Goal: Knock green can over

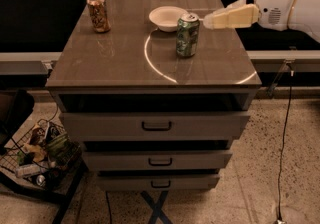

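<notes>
From the one camera view, the white bowl (pixel 167 18) toward the back of the bench (pixel 125 63) is the easiest thing to steer by. The green can (pixel 187 35) stands upright just in front of the bowl and a little to its right, close to its rim. The gripper (pixel 207 19) reaches in from the bowl's right, well above the can's top rim. Its tip is clear of the can, though I cannot tell whether the gripper is open or closed. The orange-brown can (pixel 98 12) stands well to the bowl's left, out of the way.

I would judge the green can light, thin-walled and smooth, tall on a narrow base, so it should tip readily. No hold is needed. A sideways push high on the wall, near the rim, ought to topple it, while a low push would likely just slide it across the glossy bench. Once down it may roll.
</notes>
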`<state>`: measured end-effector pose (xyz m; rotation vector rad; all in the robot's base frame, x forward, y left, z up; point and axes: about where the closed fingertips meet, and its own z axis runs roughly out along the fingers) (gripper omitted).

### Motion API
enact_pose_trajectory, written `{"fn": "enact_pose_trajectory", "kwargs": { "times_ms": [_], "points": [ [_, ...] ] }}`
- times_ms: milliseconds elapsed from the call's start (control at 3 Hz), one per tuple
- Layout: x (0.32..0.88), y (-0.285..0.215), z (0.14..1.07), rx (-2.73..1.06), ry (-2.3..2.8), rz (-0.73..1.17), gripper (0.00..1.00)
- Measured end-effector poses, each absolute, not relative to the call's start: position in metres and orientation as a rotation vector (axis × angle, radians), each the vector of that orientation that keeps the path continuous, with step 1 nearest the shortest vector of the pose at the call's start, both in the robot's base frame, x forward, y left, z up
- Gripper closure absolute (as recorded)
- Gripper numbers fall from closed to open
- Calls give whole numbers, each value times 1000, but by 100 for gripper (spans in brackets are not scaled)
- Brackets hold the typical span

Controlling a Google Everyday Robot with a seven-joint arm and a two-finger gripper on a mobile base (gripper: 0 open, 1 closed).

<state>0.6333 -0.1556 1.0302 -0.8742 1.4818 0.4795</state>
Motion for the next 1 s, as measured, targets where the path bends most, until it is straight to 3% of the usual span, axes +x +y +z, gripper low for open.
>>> {"fn": "enact_pose_trajectory", "kwargs": {
  "times_ms": [1000],
  "points": [
    [694, -139, 966, -747, 1471, 500, 0]
  ]
}}
